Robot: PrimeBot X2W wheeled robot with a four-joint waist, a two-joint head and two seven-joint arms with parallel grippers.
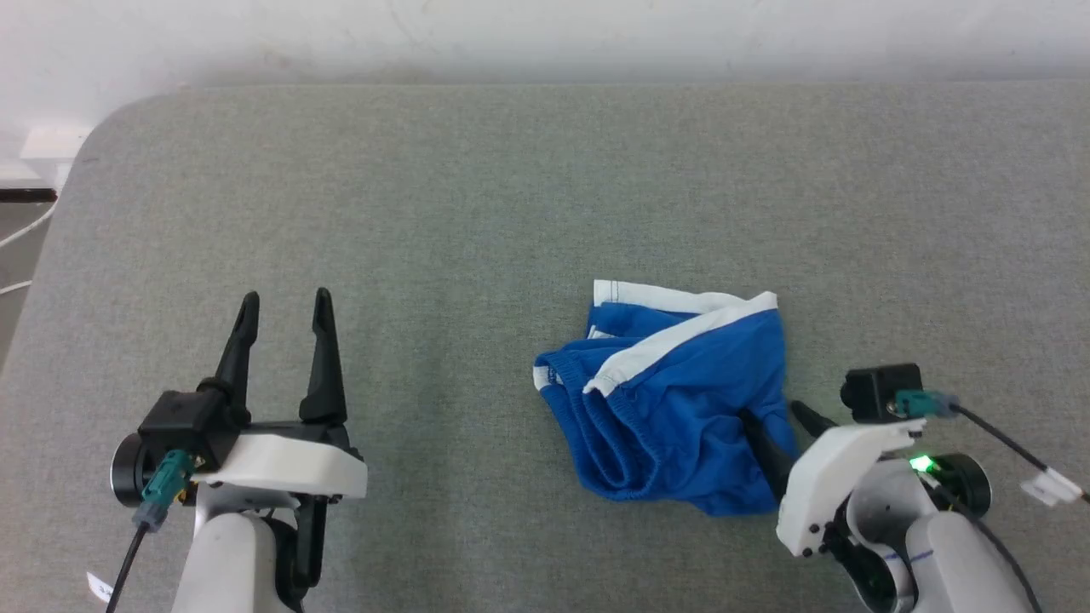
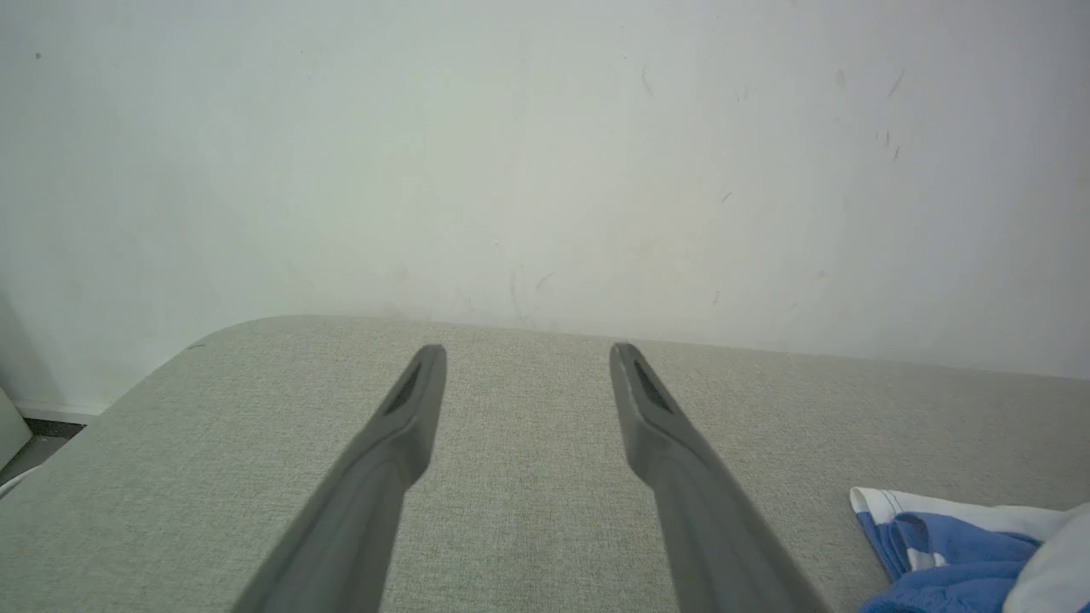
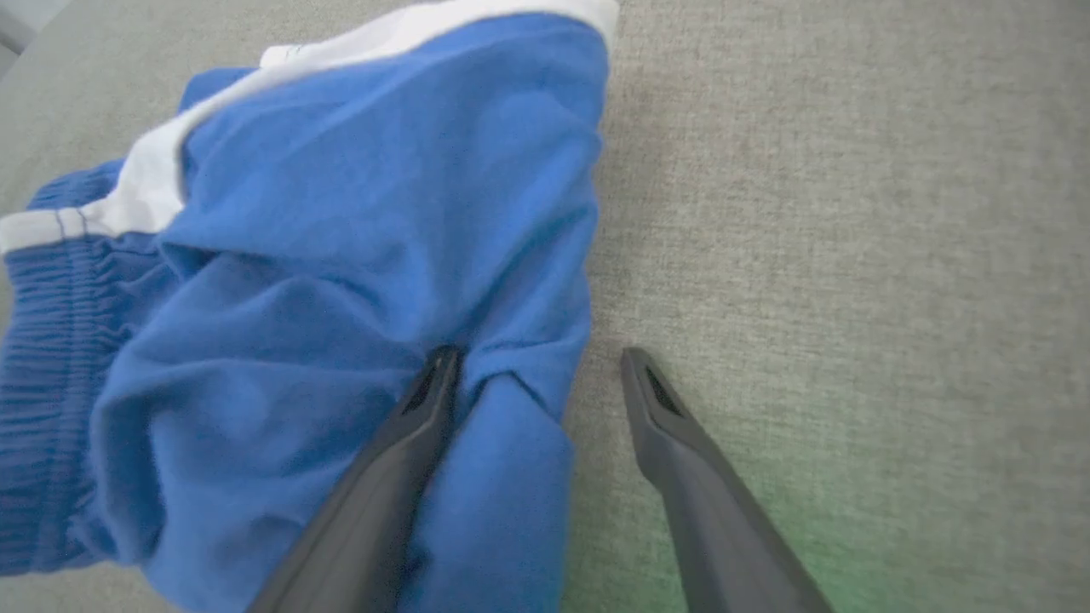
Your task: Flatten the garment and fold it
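1. Spreading across most of the head view, the grey woven surface (image 1: 511, 187) runs back to a pale wall (image 2: 545, 153), with a rounded corner at its far left.
2. Lying crumpled to the right of the surface's middle, the garment (image 1: 681, 400) is a bunched blue heap. Its white trim bands (image 1: 681, 328) cross the far side, and a gathered ribbed edge (image 1: 596, 426) is folded along the near left.
3. The left claw (image 1: 285, 308) hovers over bare surface at the lower left, well apart from the garment. Its two dark fingers are spread wide and hold nothing.
4. The right claw (image 1: 773, 415) sits at the garment's near right edge, jaws wide apart and not clamped. One finger (image 3: 409, 426) presses into the blue cloth and makes a crease. The other is over bare surface just beside the cloth, so a flap of fabric lies between them.
5. A green light (image 1: 920, 464) glows on the right wrist.
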